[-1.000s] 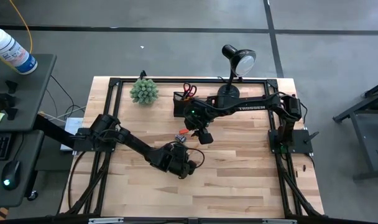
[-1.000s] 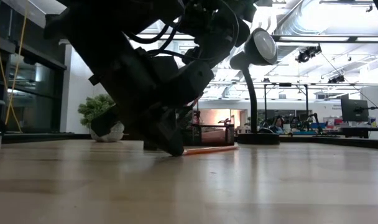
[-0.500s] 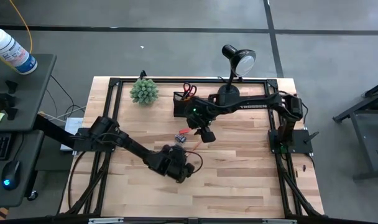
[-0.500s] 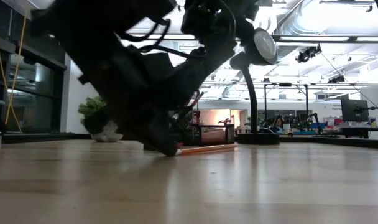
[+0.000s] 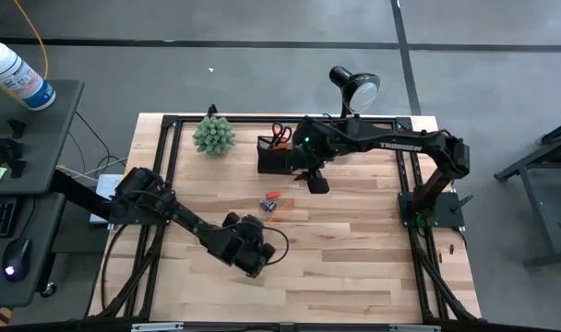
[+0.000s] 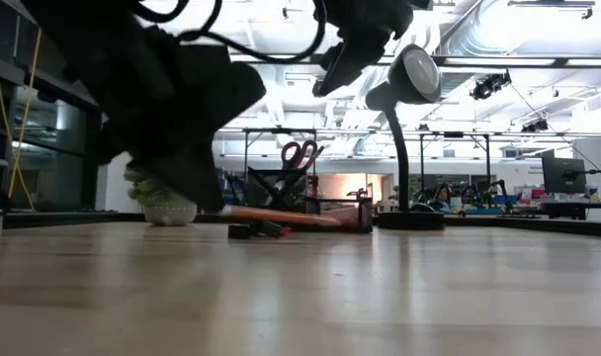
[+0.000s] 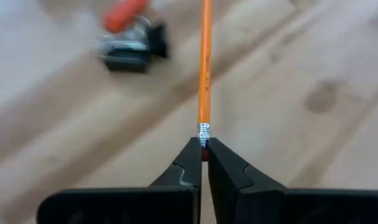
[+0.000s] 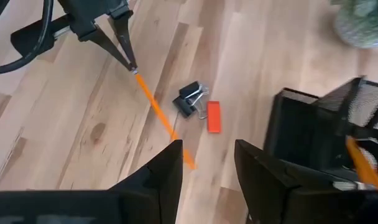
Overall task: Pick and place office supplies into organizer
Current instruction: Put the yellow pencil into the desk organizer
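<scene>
Because the left gripper (image 7: 203, 149) pinches the orange pencil (image 7: 204, 68) by its eraser end only, the whole shaft sticks straight out ahead of the closed jaws, and any move toward the organizer (image 5: 279, 155) has to swing that long free tip along with it. Seen from above, this gripper (image 5: 253, 249) sits toward the middle of the bench's front half, and the pencil points away from it toward the back edge, where the organizer stands. The low view shows the pencil (image 6: 281, 217) lying nearly level, just above the wood.

Just beside the pencil's line lie a black binder clip (image 8: 190, 99) and a small orange piece (image 8: 213, 116), close together on the bench (image 5: 354, 240); the free tip passes near them, so a low sweep could knock them.

The right gripper (image 8: 204, 163) hangs with its jaws spread and nothing between them, near the organizer's front side, and is by far the nearer arm to it. Its body sits close to the path the pencil tip would take, so a handover or a step aside looks needed.

Red-handled scissors (image 5: 280, 135) already stand in the organizer. A green plant ball (image 5: 213, 135) and a desk lamp (image 5: 347, 106) sit along the back edge, on either side of it.
</scene>
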You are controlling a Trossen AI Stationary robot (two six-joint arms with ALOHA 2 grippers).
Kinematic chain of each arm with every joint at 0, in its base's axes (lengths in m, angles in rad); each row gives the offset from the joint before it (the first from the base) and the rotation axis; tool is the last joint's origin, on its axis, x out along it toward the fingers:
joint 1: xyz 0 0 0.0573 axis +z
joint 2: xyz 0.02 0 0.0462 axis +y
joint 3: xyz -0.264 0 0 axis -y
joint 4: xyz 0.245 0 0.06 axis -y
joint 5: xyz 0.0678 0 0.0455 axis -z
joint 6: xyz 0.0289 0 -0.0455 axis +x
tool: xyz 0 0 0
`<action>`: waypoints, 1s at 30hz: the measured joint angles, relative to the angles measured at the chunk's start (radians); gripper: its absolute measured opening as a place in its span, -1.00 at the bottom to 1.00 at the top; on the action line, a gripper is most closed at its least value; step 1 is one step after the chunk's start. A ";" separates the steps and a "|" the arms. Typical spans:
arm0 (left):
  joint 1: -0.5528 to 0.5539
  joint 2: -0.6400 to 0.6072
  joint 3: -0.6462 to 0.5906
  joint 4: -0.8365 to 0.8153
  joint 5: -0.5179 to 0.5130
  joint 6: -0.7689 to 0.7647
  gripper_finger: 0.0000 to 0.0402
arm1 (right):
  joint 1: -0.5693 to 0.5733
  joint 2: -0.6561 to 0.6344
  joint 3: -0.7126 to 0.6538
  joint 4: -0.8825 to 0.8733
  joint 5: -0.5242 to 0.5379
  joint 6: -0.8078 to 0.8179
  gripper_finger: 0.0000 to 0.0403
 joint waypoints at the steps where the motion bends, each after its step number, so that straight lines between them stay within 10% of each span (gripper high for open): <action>1: -0.005 -0.007 -0.001 -0.010 -0.016 0.008 -1.00 | -0.006 -0.008 0.000 -0.004 0.000 0.000 -0.31; 30: -0.005 -0.345 0.004 -0.530 -0.191 0.169 -1.00 | -0.080 -0.168 0.000 -0.137 0.001 0.009 -0.31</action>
